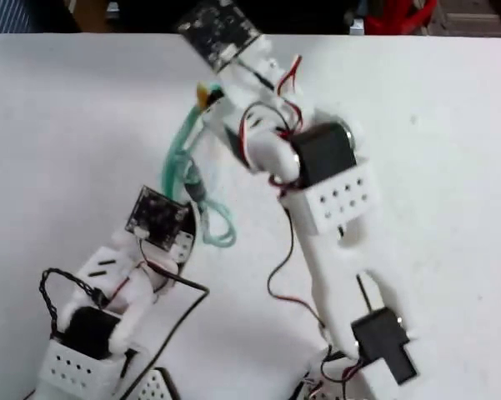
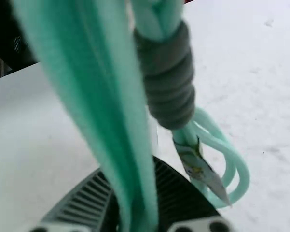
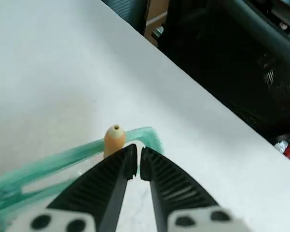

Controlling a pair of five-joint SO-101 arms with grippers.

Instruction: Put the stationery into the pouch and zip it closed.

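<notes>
The left tool [image 1: 191, 189] appears clamped on the pouch [image 2: 94, 87]. The pouch's teal edge runs down across the tool's ribbed jaw, and a grey ribbed pull [image 2: 168, 77] and a teal cord loop [image 2: 231, 169] hang just beside it. From there the pouch stretches over the worktop [image 1: 67, 125] to the right tool [image 3: 138, 155]. That tool's jaws are all but together at the pouch's far end, just beside an orange tip [image 3: 115, 137] that pokes up there; whether they pinch anything cannot be told. What the pouch holds cannot be told either. With both tools at the pouch, filling looks largely done and the zip seems the step in hand, though nothing shows it closed yet.
</notes>
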